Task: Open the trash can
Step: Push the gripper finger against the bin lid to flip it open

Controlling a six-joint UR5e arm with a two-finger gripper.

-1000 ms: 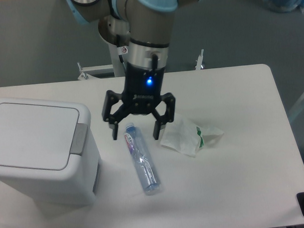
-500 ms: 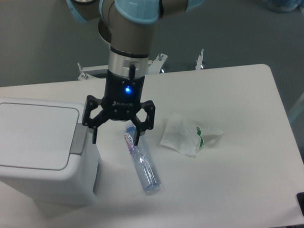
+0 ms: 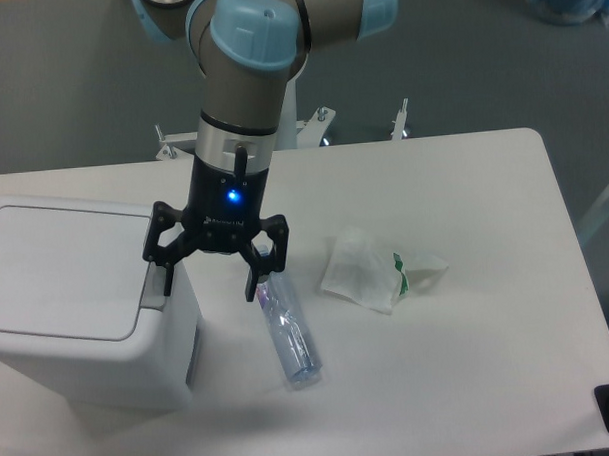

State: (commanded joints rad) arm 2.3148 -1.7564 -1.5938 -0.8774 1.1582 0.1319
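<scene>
Jaws spread wide (arm pointing down) over the trash can [image 3: 77,296] lid's right edge.

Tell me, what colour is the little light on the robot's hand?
Blue. The light glows above the gripper in the camera view.

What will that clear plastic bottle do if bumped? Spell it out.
The bottle lies on its side on the table, so it would probably roll. It looks empty and thin-walled, so likely light and easily crushed. The open gripper hangs just above its cap end.
</scene>
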